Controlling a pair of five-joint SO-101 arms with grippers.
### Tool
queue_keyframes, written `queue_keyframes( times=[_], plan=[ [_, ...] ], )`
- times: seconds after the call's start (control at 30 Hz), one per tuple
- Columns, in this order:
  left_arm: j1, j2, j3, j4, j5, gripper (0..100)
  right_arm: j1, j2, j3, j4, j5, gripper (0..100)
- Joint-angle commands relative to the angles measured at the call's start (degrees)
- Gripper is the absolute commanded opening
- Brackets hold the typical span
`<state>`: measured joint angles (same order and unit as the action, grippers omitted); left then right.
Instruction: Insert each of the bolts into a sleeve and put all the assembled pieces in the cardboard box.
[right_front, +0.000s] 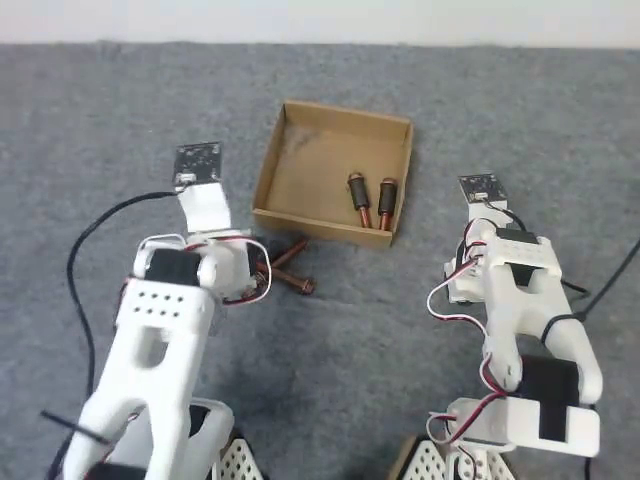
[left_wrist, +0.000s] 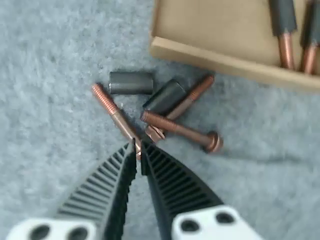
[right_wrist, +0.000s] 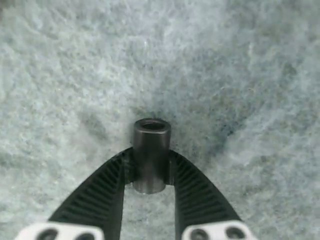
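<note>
While two assembled pieces (right_front: 358, 200) lay in the cardboard box (right_front: 320, 228), your left gripper (left_wrist: 138, 150) was closed and empty above one end of a bolt (left_wrist: 112, 110) on the grey carpet (right_front: 100, 110) just outside. Beside it lay a bare bolt (left_wrist: 180, 129), a crossed bolt (left_wrist: 197, 90) lying next to a dark sleeve (left_wrist: 165, 97), and a loose sleeve (left_wrist: 131, 82). Your right gripper (right_wrist: 150, 170) clasped a fifth sleeve (right_wrist: 150, 150), well apart from the box

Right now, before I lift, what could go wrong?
The left gripper pinches its bolt only at the very end, so it may pivot or slip. A loose bolt could get dragged. The right gripper holds the sleeve low; it might tilt during insertion.
</note>
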<state>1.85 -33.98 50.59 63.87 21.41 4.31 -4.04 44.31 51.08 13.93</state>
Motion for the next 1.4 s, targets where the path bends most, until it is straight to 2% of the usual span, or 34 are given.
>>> queue_keyframes(
  times=[0.0,0.1,0.2,0.5,0.63,0.9,1.07,1.37],
  plan=[
    [0.5,4.8,-2.9,-3.8,7.9,8,0.8,-0.2,-2.6,-0.2,-0.6,0.7],
    [0.5,8.9,-2.9,-4.0,14.6,14,0.8,-0.2,-2.6,-0.2,-0.5,0.7],
    [1.1,12.2,-3.2,-4.2,17.5,17,0.8,-0.2,-2.6,-0.2,-0.4,0.7],
    [3.3,19.7,-3.0,-15.0,24.9,17,0.8,-0.2,-2.6,-0.2,-0.3,0.7],
    [2.9,23.8,-3.6,-17.1,27.7,17,0.8,-0.2,-2.6,-0.2,-0.2,0.7],
    [2.9,26.6,-5.1,-17.3,28.0,16,0.8,-0.2,-2.6,-0.2,-0.1,0.7],
    [3.3,26.6,-5.1,-17.1,28.0,0,0.8,-0.2,-2.6,-0.3,-0.1,0.7],
    [3.3,26.5,-6.5,-14.2,27.9,1,0.8,-0.2,-2.6,-0.3,-0.1,0.7]
  ],
)
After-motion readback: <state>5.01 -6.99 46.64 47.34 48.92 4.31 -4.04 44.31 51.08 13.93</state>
